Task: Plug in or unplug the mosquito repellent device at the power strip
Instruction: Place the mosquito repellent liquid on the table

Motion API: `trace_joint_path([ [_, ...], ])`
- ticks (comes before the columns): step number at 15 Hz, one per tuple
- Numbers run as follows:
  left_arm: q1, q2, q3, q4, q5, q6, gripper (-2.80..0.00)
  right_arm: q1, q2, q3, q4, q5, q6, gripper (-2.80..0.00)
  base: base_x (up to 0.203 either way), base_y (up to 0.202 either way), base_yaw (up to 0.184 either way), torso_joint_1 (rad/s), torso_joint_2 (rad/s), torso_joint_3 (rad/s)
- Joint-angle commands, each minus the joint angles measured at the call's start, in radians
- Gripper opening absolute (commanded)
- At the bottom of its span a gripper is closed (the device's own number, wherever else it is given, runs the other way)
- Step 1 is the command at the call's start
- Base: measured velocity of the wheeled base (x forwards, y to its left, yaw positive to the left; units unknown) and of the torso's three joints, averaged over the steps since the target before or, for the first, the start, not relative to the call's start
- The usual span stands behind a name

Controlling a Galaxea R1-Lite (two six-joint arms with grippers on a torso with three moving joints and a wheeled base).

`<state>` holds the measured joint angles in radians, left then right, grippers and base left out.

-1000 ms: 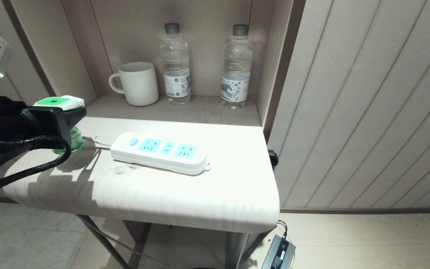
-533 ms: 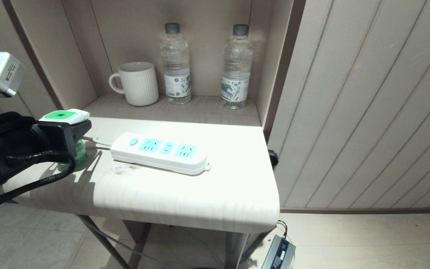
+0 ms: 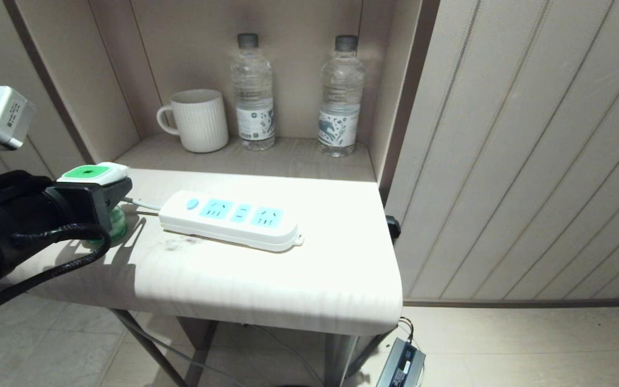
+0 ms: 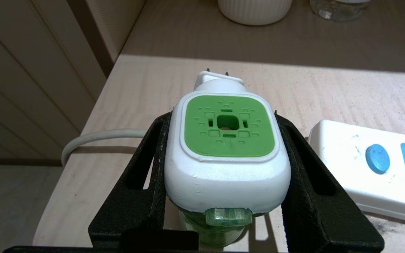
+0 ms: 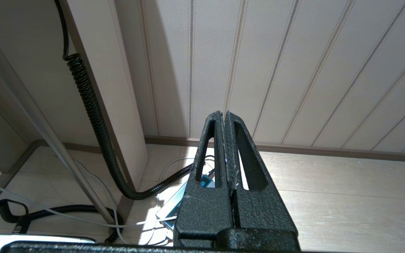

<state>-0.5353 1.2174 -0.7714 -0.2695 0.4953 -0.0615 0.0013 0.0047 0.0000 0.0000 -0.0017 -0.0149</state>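
We count one mosquito repellent device (image 4: 227, 154), pinched between the black fingers (image 4: 146, 175) of the left gripper (image 3: 92, 191) over the table's (image 3: 266, 285) left end, beside one power strip (image 3: 231, 219) bearing three blue socket faces and one round button. Behind stand two water bottles (image 3: 253, 91) and one mug (image 3: 196, 119). The right gripper (image 5: 224, 117) hangs low, fingers pressed together.
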Motion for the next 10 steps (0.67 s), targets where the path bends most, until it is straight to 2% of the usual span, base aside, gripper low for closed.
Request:
trace_joint_path([
  [1, 0.0, -0.001, 0.029, -0.054, 0.005, 0.0, -2.8, 0.0, 0.0, 0.0, 0.0, 0.0, 0.0, -2.8, 0.0, 0.0, 0.0, 0.0, 0.0, 0.0],
  [4, -0.018, -0.014, 0.08, -0.187, 0.011, 0.01, -2.8, 0.0, 0.0, 0.0, 0.0, 0.0, 0.0, -2.8, 0.0, 0.0, 0.0, 0.0, 0.0, 0.0],
  [10, -0.028, -0.019, 0.154, -0.198, 0.003, 0.006, -2.8, 0.0, 0.0, 0.0, 0.0, 0.0, 0.0, -2.8, 0.0, 0.0, 0.0, 0.0, 0.0, 0.0],
])
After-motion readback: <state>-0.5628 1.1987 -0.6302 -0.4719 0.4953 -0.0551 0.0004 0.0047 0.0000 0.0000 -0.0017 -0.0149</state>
